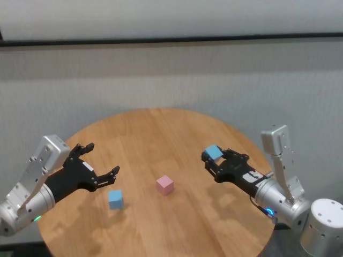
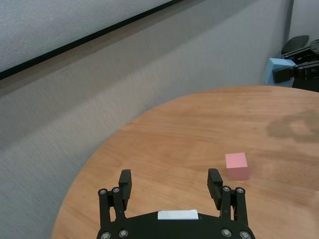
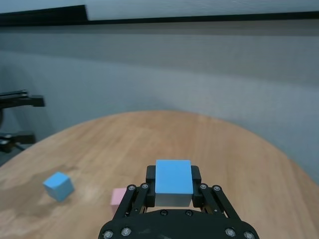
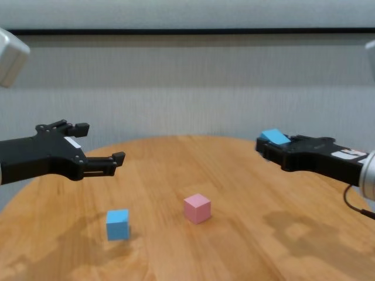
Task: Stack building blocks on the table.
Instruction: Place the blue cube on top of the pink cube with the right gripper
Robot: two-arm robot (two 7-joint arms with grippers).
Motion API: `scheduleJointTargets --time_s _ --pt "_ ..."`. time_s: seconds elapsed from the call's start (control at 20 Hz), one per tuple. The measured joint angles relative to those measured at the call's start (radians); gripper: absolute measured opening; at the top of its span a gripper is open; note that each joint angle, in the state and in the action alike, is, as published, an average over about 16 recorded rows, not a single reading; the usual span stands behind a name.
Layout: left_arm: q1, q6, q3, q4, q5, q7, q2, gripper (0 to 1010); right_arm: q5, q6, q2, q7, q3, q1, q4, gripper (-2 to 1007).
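The round wooden table (image 1: 161,128) carries a pink block (image 1: 165,184) near its middle and a light blue block (image 1: 115,199) to its left. My right gripper (image 1: 212,158) is shut on the second light blue block (image 1: 214,152) and holds it above the table's right side; the block shows between the fingers in the right wrist view (image 3: 173,182). My left gripper (image 1: 102,160) is open and empty, hovering above the left side, just beyond the lying blue block. The pink block also shows in the left wrist view (image 2: 237,166) and chest view (image 4: 197,208).
A grey wall (image 1: 171,75) with a dark rail (image 1: 171,40) stands behind the table. The table's left and right edges lie beneath the forearms.
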State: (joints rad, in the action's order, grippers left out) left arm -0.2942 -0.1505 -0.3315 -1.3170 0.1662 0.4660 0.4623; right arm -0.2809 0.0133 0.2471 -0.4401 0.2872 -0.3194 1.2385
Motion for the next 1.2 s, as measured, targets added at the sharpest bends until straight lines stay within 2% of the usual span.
scheduleJointTargets --time_s 0.2,0.45,0.9,1.2 --pt "0.0 0.0 0.0 0.0 0.0 0.0 0.0 999 -0.02 -0.025 0.002 -0.041 0.019 -0.027 -0.029 370" --pt "0.0 0.0 0.0 0.0 0.0 0.0 0.0 999 -0.041 -0.054 0.005 -0.077 0.039 -0.055 -0.058 370" --pt "0.0 0.0 0.0 0.0 0.0 0.0 0.0 999 -0.061 -0.086 0.006 -0.12 0.081 -0.097 -0.101 370" --pt "0.0 0.0 0.0 0.0 0.0 0.0 0.0 999 -0.061 -0.095 -0.007 -0.141 0.12 -0.134 -0.147 370"
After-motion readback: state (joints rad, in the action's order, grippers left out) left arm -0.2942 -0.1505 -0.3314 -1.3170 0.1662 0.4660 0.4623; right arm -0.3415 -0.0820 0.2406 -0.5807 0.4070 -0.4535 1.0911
